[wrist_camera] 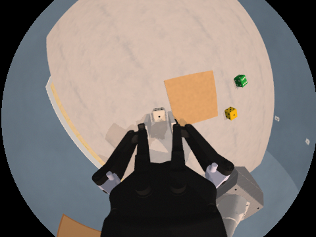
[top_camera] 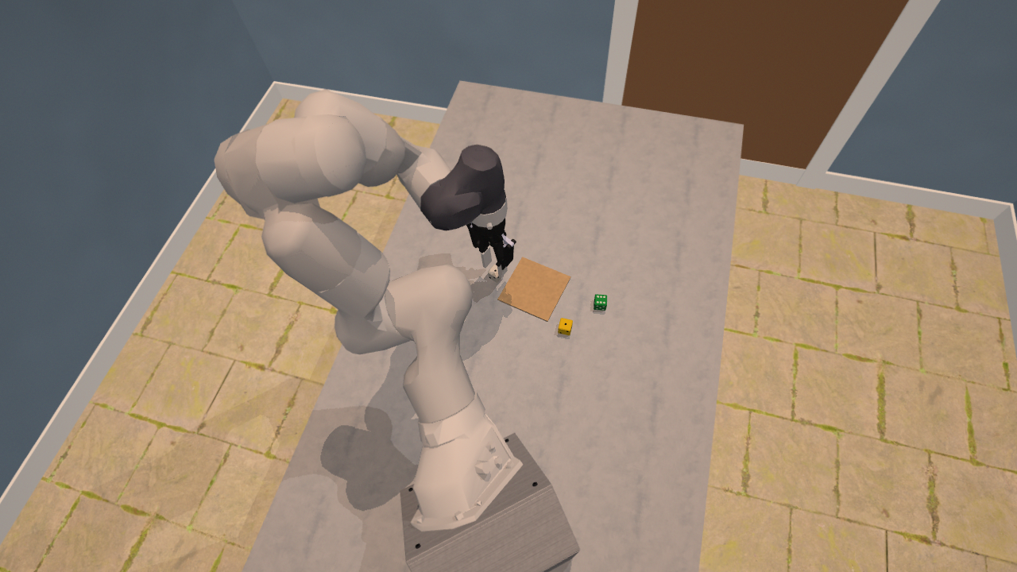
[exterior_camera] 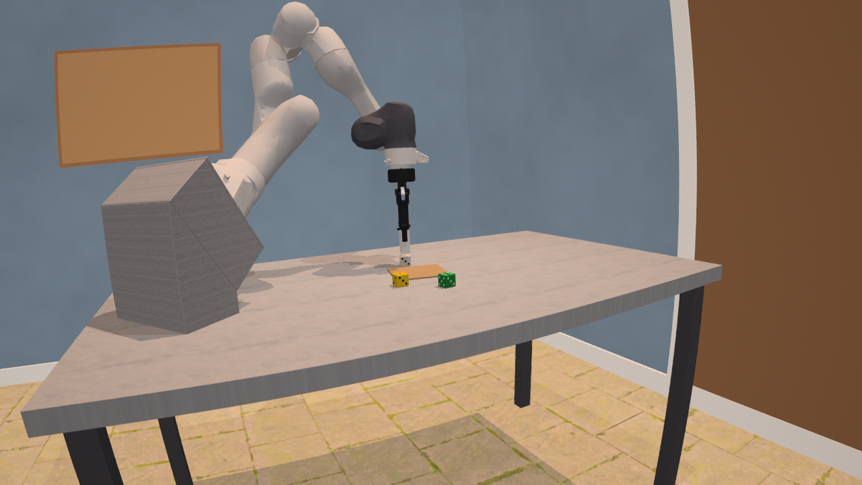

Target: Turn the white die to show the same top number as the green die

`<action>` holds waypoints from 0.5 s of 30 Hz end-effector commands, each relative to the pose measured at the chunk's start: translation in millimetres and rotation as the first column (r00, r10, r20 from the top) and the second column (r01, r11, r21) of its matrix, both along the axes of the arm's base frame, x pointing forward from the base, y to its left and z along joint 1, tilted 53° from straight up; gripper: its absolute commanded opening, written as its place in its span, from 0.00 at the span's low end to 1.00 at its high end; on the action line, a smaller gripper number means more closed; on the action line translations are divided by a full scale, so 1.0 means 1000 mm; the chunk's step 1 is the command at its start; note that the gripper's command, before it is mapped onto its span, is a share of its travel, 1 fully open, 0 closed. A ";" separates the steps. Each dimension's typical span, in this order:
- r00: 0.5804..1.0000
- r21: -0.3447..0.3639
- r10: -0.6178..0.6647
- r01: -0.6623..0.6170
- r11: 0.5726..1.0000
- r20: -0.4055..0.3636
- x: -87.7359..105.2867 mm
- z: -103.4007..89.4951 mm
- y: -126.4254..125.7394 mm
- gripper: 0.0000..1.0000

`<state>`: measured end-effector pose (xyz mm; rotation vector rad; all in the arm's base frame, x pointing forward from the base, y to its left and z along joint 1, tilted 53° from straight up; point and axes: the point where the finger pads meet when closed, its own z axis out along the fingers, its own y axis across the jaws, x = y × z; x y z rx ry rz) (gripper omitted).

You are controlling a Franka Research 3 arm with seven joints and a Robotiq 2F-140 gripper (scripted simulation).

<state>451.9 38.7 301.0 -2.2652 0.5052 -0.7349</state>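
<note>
On the grey desk (top_camera: 625,427), seen from above, the arm (top_camera: 427,334) rises from a grey pedestal (top_camera: 547,512) at the near end and bends out past the left long edge before reaching back over the top. Its gripper (top_camera: 497,264) points straight down about halfway along the desk, nearer the left long edge than the right. The fingers stand partly apart with a narrow gap, and the white die is clamped between them. The white die (top_camera: 492,272) is right at the fingertips, low at the desk top. It is just off the left corner of the mat (top_camera: 535,287) and not on it. Its top number is too small to read.

The tan mat lies flat near the middle of the desk. Right of it, apart from its edge and towards the near end, the yellow die (top_camera: 564,326) has one pip up. Further towards the right long edge, the green die (top_camera: 600,302) appears to show six.
</note>
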 end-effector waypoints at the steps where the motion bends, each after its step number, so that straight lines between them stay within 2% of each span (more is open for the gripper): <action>1: 1.000 -0.002 0.001 -0.001 1.000 0.004 0.001 0.001 -0.001 0.28; 15: 1.000 -0.002 0.001 -0.001 1.000 0.004 0.006 -0.004 0.003 0.28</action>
